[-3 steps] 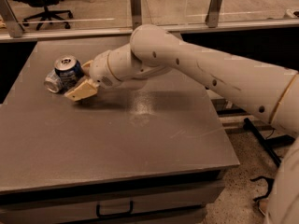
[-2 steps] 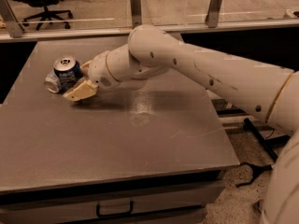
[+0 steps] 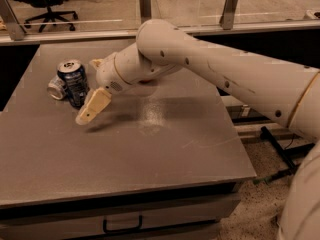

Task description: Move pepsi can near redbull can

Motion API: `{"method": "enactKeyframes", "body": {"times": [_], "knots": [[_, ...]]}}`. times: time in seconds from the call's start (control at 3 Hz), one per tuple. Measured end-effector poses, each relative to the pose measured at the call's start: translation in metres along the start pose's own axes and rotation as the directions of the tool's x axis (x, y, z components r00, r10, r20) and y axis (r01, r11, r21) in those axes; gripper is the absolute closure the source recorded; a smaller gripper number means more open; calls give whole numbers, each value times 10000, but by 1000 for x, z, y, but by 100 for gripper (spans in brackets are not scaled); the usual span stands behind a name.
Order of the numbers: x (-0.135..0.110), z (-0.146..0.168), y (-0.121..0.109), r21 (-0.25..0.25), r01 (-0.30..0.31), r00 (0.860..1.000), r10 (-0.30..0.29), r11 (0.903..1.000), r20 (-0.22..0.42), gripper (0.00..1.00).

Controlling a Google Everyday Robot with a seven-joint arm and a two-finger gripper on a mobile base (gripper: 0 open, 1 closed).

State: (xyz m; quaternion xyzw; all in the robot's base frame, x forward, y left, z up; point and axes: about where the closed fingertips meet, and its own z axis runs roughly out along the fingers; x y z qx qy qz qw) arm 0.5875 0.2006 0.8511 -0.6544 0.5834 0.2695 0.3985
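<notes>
The gripper (image 3: pixel 90 90) hangs low over the counter's (image 3: pixel 150 154) left rear, fingers spread and clamping nothing, just right of the upright pepsi can (image 3: pixel 74 83), with the redbull can (image 3: pixel 55 87) lying close at that can's left.

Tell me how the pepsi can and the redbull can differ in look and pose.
The pepsi can stands upright; the redbull can lies on its side. The pepsi can is dark navy and wider; the redbull can is pale silver and slimmer. Both are drink cans, close together, beside the open gripper.
</notes>
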Motion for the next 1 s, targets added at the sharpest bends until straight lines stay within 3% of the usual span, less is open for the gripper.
{"method": "enactKeyframes", "body": {"times": [0.33, 0.67, 1.0], "knots": [[-10, -31, -10, 199, 424, 9991, -425, 9989, 69, 0], [-18, -83, -32, 933, 740, 9971, -751, 9929, 78, 0], [-18, -83, -32, 933, 740, 9971, -751, 9929, 78, 0]]}}
